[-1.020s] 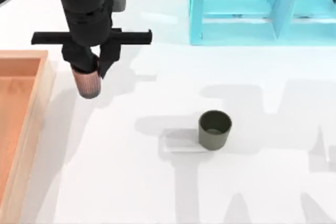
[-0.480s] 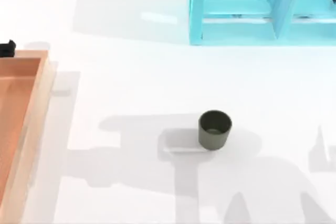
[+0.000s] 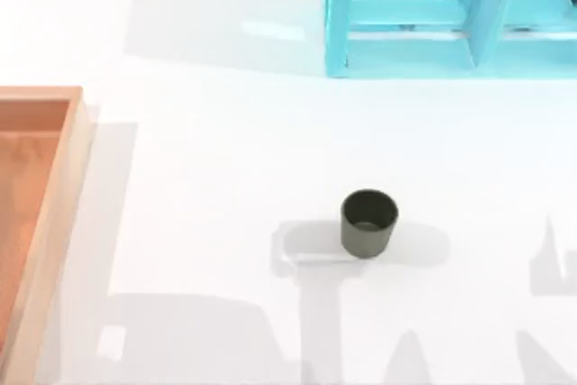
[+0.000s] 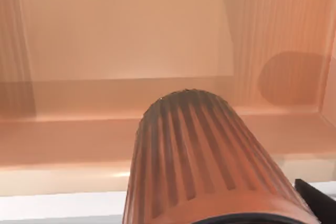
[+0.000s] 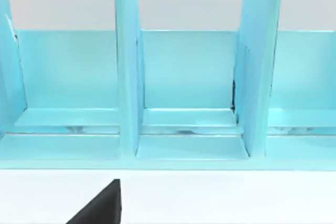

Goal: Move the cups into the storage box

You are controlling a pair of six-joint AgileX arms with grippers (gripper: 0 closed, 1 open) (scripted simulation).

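The ribbed, dark red-brown cup (image 4: 205, 156) hangs in the left gripper's grasp above the orange-brown floor of the shallow wooden storage box (image 4: 121, 30), inside its near wall. Lowering it before release would keep it upright. The squat olive-green cup (image 3: 369, 223) stands on the white table (image 3: 207, 178), well apart from the box. The right arm idles facing the turquoise shelf unit (image 5: 184, 77); I cannot tell its grip.

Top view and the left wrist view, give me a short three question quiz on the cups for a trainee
1. True or false: the olive green cup stands upright on the white table.
2. Over which object does the ribbed red-brown cup hang? A) turquoise shelf unit B) storage box
3. Fill in: the storage box lies at the table's ____ edge.

Key: 1 true; 2 B; 3 left.
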